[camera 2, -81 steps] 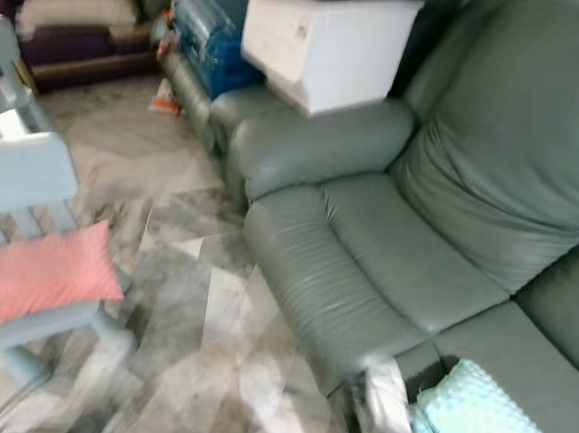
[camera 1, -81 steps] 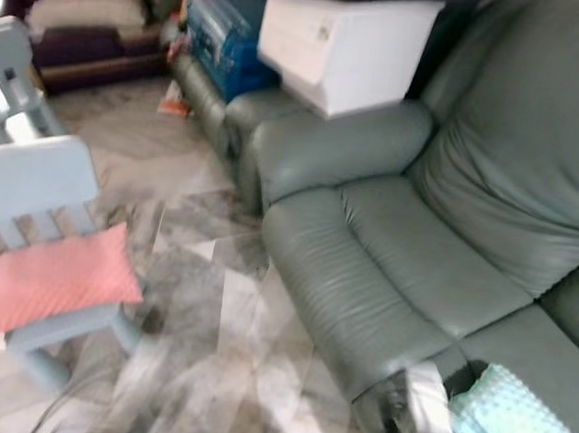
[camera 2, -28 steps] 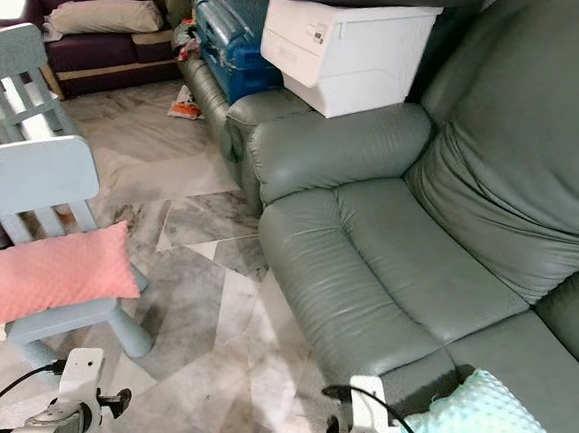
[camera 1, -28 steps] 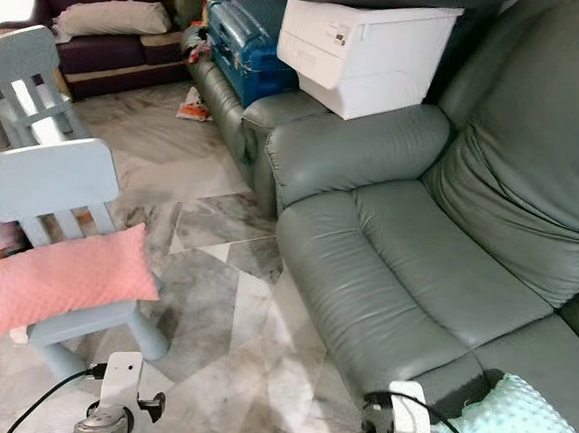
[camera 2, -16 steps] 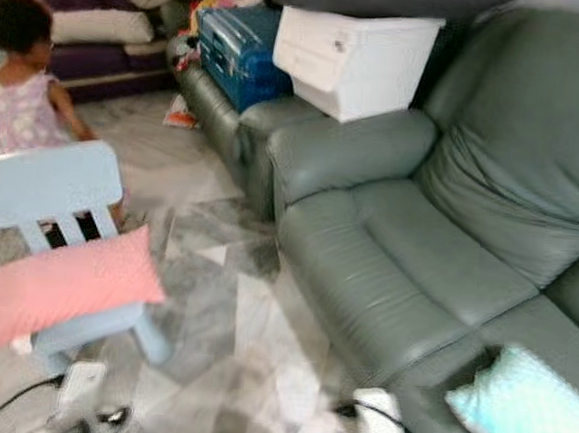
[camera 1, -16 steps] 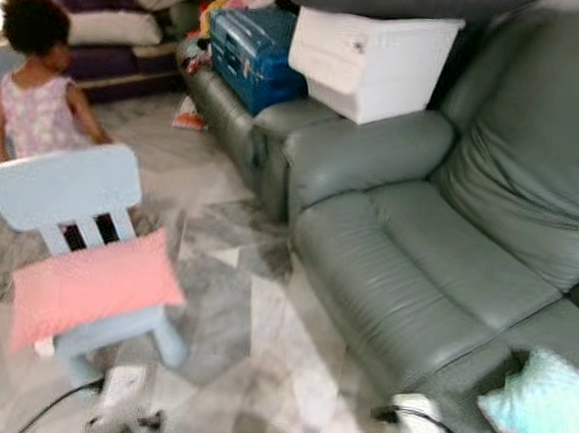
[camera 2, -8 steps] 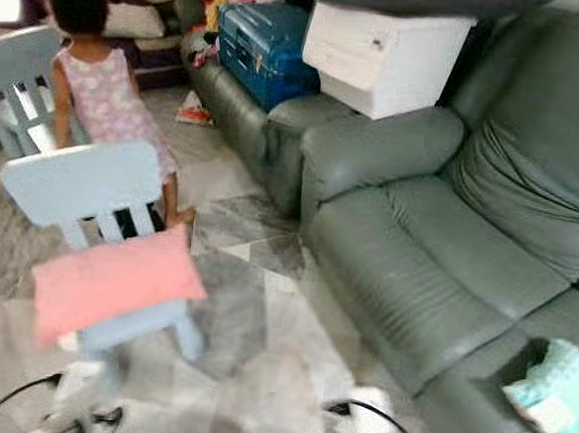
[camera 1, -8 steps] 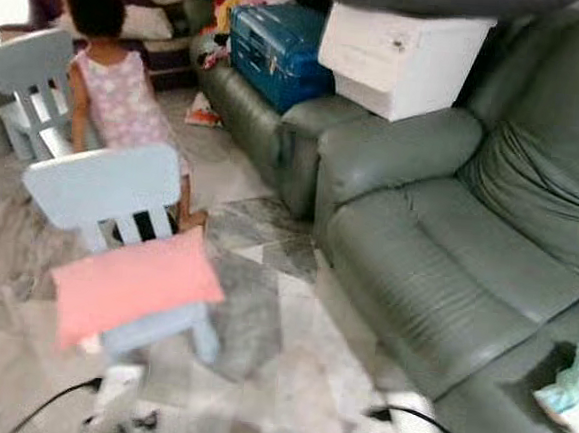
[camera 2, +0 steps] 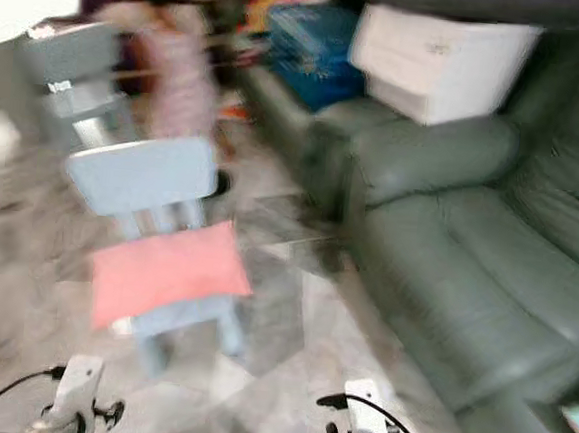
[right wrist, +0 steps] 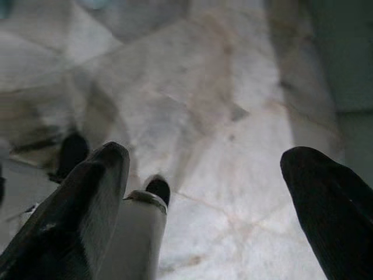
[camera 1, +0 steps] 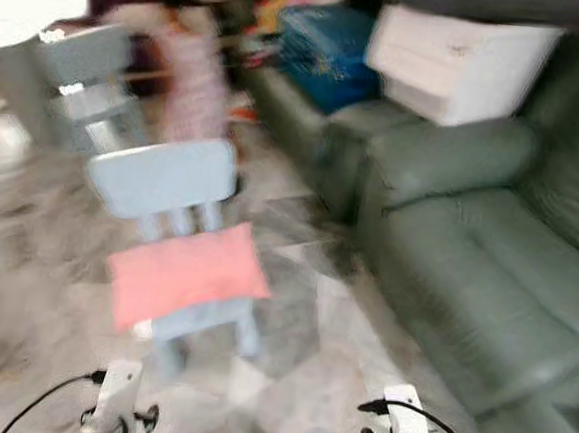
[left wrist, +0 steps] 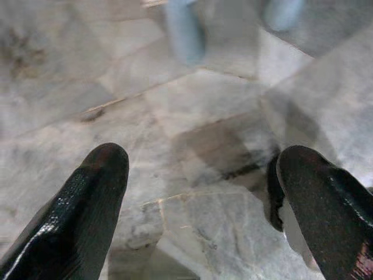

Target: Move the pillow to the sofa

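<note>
To the left, just right of a second pale blue chair (camera 1: 89, 85), a person (camera 1: 195, 79) stands blurred near the back of the room, and the head views are smeared, so the robot is probably still turning or walking. Low in the head view the left gripper (left wrist: 198, 192) hangs over the marble floor (camera 1: 33, 287) with its jaws spread wide and nothing between them. Ahead of it stands the small blue chair (camera 1: 176, 193), and the pink pillow (camera 1: 187, 274) lies flat on its seat, overhanging the front edge a little. Well apart to the right is the grey-green sofa (camera 1: 475, 281), with a white box (camera 1: 462, 65) resting on its arm and a blue case (camera 1: 328, 49) beyond. The right gripper (right wrist: 204, 192) is also low over the floor, jaws released and empty. The step in hand looks like the approach to the chair. To do it well, the robot should come square to the chair's front and stop fully before reaching. Then it could bring both grippers in from the pillow's two short ends and squeeze the soft cover without nudging the light chair. It should also give the person room.
</note>
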Motion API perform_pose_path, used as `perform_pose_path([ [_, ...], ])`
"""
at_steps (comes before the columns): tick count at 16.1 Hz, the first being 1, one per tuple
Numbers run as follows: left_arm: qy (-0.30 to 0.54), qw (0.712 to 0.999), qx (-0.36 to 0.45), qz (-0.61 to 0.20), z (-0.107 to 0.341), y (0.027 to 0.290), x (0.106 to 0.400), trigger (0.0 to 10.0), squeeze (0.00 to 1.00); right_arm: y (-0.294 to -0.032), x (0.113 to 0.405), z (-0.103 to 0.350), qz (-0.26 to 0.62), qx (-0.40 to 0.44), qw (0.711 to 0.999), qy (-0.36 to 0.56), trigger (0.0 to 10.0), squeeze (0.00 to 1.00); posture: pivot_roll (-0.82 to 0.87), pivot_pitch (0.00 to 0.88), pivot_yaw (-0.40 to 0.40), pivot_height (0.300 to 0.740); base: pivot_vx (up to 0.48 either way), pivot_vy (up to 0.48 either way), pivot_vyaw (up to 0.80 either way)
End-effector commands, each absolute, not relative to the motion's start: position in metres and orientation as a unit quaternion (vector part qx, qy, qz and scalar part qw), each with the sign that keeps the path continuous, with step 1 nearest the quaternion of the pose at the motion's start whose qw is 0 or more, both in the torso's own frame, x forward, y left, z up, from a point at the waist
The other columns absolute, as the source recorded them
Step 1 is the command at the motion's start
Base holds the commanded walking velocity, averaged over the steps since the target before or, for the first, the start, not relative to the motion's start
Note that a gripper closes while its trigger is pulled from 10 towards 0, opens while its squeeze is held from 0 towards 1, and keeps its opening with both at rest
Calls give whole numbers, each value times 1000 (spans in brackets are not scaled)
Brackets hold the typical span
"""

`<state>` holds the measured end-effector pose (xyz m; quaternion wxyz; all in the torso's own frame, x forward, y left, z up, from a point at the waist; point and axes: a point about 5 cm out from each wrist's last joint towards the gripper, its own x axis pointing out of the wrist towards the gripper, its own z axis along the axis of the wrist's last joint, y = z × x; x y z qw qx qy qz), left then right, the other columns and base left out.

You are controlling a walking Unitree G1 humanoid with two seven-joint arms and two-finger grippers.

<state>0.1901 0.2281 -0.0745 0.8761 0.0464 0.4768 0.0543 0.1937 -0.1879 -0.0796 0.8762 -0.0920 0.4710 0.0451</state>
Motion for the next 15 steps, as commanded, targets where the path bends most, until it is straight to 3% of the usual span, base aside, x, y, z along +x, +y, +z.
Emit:
perform_pose_path([
  [1, 478, 876, 46, 55, -75, 227, 190, 10000, 0, -191, 192, -80, 41, -96, 873, 476, 10000, 0, -112, 0, 54, 740, 0, 0, 800],
  [5, 480, 874, 52, 55, -75, 227, 189, 10000, 0, -181, 196, -80, 46, -95, 875, 473, 10000, 0, -112, 0, 57, 740, 0, 0, 800],
  [12, 477, 875, 68, 48, -74, 232, 189, 10000, 0, -156, 204, -77, 52, -84, 880, 464, 10000, 0, -111, 0, 61, 740, 0, 0, 0],
  [15, 476, 876, 61, 54, -73, 235, 189, 10000, 0, -176, 206, -75, 44, -87, 882, 461, 10000, 0, -111, 0, 64, 740, 0, 0, 0],
])
